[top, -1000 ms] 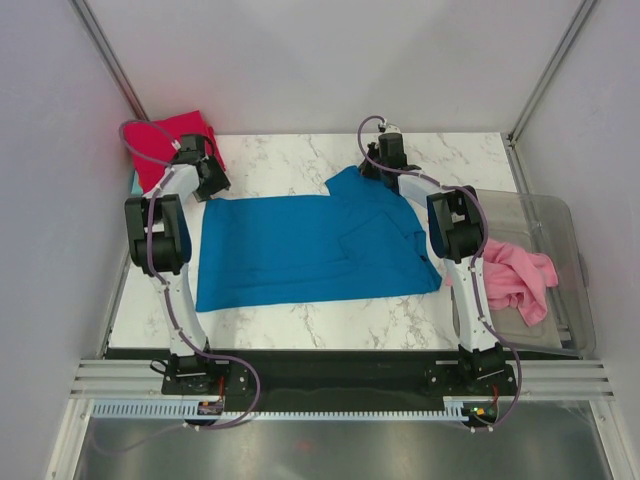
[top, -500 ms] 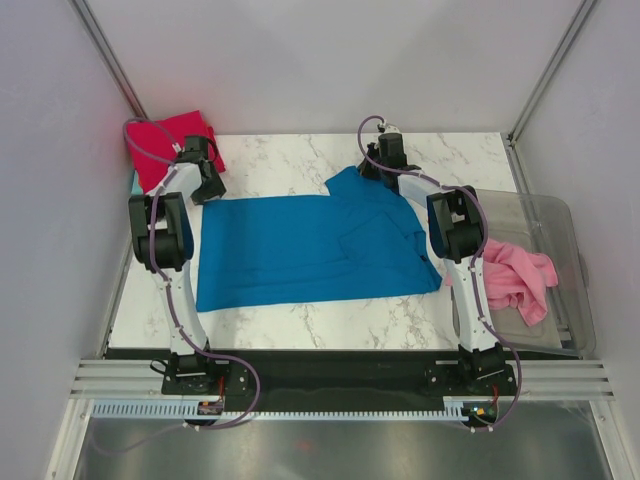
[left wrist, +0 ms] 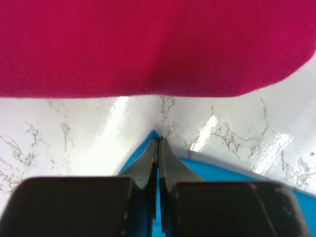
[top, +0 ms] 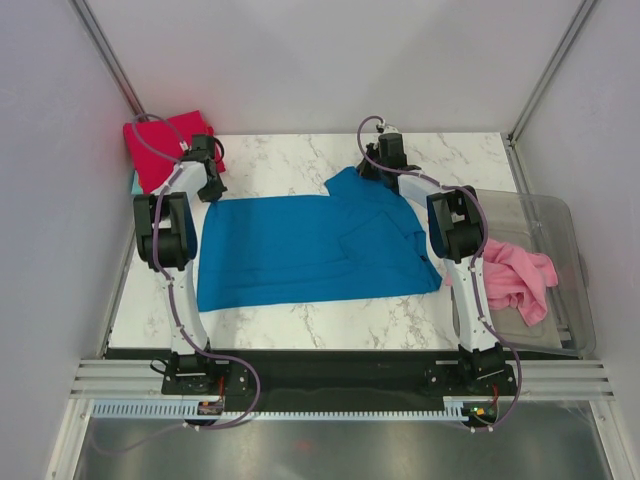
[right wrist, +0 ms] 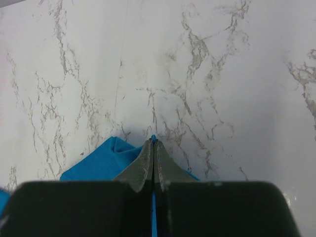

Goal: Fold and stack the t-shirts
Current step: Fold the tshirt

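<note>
Just ahead of the left gripper [left wrist: 158,140], past a strip of bare marble table [left wrist: 74,128], lies the red t-shirt [left wrist: 158,44]. I read it as already folded and parked there as the base of the stack, out of the working area.

The blue t-shirt [top: 310,250] is spread flat behind and between the two sets of fingertips, its body running back toward the arm bases. I judge it lies that way so its far edge can be lifted evenly from both ends and carried over for a fold.

The left gripper's jaws are pressed together with a sliver of blue cloth showing in the seam — it is pinching the shirt's far left corner, low against the table. The right gripper [right wrist: 153,139] is the same: jaws closed to a hairline, blue fabric caught at the tip, a small bunched fold just to its left and only bare marble ahead of it.

Back along the right arm and out to its right, the pink t-shirt [top: 515,280] lies crumpled in the clear tub [top: 560,215], not yet folded.
</note>
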Available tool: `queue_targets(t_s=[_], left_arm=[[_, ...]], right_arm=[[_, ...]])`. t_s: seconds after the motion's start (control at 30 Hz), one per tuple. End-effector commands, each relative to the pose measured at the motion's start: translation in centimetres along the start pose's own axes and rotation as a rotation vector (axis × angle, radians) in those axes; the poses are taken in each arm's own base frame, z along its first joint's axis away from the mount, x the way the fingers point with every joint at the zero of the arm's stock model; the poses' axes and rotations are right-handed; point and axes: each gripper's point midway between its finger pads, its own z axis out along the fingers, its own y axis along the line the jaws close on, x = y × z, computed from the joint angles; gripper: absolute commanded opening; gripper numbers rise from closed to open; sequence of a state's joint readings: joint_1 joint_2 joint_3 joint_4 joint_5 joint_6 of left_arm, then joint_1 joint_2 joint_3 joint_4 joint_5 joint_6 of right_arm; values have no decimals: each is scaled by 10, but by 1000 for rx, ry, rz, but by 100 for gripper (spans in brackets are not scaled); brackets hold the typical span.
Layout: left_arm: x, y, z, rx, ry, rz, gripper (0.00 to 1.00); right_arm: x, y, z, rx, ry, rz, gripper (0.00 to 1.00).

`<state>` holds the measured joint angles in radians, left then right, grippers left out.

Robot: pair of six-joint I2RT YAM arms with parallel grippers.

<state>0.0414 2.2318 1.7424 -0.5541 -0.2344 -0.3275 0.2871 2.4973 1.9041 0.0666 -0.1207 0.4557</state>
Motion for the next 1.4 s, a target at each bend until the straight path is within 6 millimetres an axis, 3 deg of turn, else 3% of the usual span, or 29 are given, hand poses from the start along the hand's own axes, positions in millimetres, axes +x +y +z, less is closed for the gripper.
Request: queue_targets(t_s=[0.0, 0.07, 0.1, 0.3, 0.33, 0.37, 0.43, 0.5, 0.57, 0.6, 0.63, 0.67, 0.73, 0.77, 0.83, 0.9, 0.93, 0.97, 1.03, 1.07, 1.37], left_arm=[[-1, 2, -11, -13, 18, 31, 2], [3, -1, -19, 17, 41, 22, 2], [-2, -3, -28, 32, 30, 17, 2], [-11, -9, -67, 107, 9, 0, 2], [-8, -8, -71, 113, 13, -1, 2], [-7, -10, -74, 129, 17, -1, 2], [-2, -9, -85, 141, 18, 0, 2], [3, -6, -92, 146, 21, -1, 2], [12, -4, -101, 158, 30, -5, 2], [16, -2, -103, 161, 37, -7, 2], [27, 0, -103, 159, 57, -4, 2], [27, 1, -111, 167, 46, -8, 2], [41, 6, -113, 163, 66, -3, 2], [41, 8, -120, 165, 51, -5, 2], [54, 13, -120, 159, 69, 4, 2], [56, 16, -127, 165, 58, 6, 2], [63, 19, -127, 157, 68, 10, 2], [66, 20, -128, 156, 69, 15, 2], [71, 24, -131, 152, 68, 19, 2], [73, 25, -131, 151, 69, 26, 2], [90, 42, -137, 109, 72, 62, 2]], right_arm=[[15, 11, -4, -53, 61, -38, 0], [0, 22, -12, -90, 41, -71, 0], [-18, 32, -22, -109, 5, -109, 0], [-49, 50, -72, -125, -46, -166, 0], [-37, 44, -77, -112, -22, -166, 0], [-48, 52, -90, -126, -47, -169, 0], [-34, 50, -100, -131, -19, -165, 0], [-40, 56, -116, -145, -33, -166, 0], [-28, 51, -126, -133, -7, -164, 0], [-35, 56, -138, -134, -26, -166, 0], [-22, 50, -143, -123, -1, -165, 0], [-30, 55, -155, -127, -22, -168, 0], [-15, 48, -166, -112, 3, -166, 0], [-21, 53, -179, -116, -18, -170, 0], [-8, 47, -191, -100, -2, -166, 0], [-13, 52, -211, -104, -29, -161, 0], [-3, 48, -216, -97, -12, -157, 0], [-10, 51, -229, -100, -39, -157, 0], [3, 47, -239, -91, -23, -154, 0], [-3, 50, -251, -93, -43, -155, 0], [28, 36, -301, -60, -35, -131, 0]])
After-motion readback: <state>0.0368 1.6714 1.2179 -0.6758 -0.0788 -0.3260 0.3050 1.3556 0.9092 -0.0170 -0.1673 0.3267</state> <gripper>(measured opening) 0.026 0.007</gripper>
